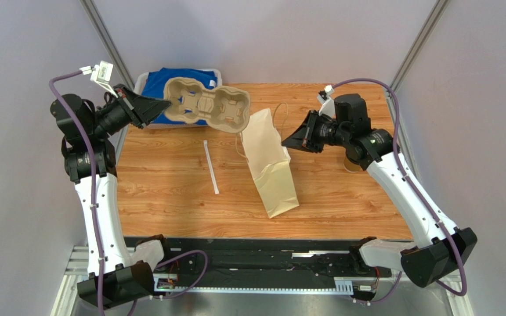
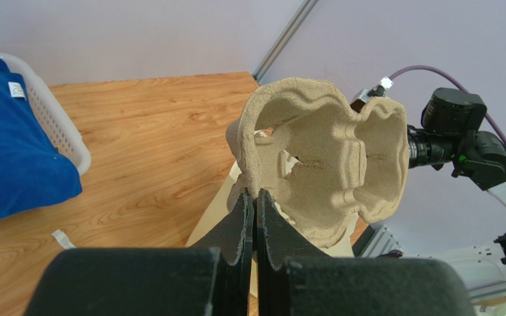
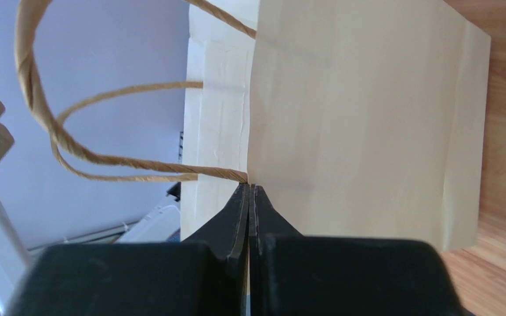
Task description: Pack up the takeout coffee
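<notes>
My left gripper (image 1: 167, 103) is shut on the rim of the grey-brown pulp cup tray (image 1: 206, 104) and holds it in the air, tilted, to the upper left of the bag's mouth. In the left wrist view the fingers (image 2: 255, 192) pinch the tray's edge (image 2: 328, 164). The cream paper bag (image 1: 270, 164) stands mid-table. My right gripper (image 1: 285, 141) is shut on the bag's top rim next to a twisted handle (image 3: 250, 186); the bag's side (image 3: 361, 118) fills that view. The takeout coffee is almost hidden under the right arm; only a brown sliver (image 1: 349, 164) shows.
A thin white straw (image 1: 211, 166) lies on the wood left of the bag. A white basket (image 1: 145, 82) with a blue cloth (image 1: 170, 82) sits at the back left, also in the left wrist view (image 2: 58, 125). Grey walls close in on both sides.
</notes>
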Controlling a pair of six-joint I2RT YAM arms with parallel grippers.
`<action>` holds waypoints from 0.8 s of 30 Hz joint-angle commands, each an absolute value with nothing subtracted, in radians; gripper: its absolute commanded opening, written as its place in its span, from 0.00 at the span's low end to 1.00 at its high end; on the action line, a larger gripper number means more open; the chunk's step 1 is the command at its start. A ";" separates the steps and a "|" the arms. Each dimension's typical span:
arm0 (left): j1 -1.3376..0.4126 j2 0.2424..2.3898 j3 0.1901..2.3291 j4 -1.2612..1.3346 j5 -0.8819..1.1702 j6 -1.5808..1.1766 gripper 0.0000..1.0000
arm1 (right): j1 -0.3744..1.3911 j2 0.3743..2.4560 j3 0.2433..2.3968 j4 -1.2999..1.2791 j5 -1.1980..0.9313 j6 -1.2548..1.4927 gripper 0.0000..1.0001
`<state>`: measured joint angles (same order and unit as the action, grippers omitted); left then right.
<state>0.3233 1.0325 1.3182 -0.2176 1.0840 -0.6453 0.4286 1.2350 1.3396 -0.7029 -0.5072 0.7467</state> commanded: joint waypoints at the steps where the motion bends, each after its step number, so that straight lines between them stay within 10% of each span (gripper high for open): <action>1: 0.333 1.016 1.330 -0.218 1.106 -0.612 0.00 | 0.431 1.203 1.321 -0.522 -0.493 0.936 0.00; 11: 0.333 1.031 1.336 -0.262 1.108 -0.561 0.00 | 0.480 1.042 1.057 -0.577 -0.402 1.038 0.01; 13: 0.333 1.031 1.330 -0.262 1.108 -0.558 0.00 | 0.480 1.005 1.057 -0.587 -0.393 1.014 0.47; 14: 0.333 1.029 1.330 -0.261 1.106 -0.555 0.00 | 0.480 0.996 1.075 -0.609 -0.387 1.000 0.86; 24: 0.327 1.051 1.411 -0.336 1.121 -0.470 0.00 | 0.410 0.980 1.438 -0.652 -0.500 0.203 1.00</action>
<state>0.3233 1.0416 1.3285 -0.2989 1.0992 -0.5415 0.4538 0.9913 1.2446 -0.6899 -0.4442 0.6231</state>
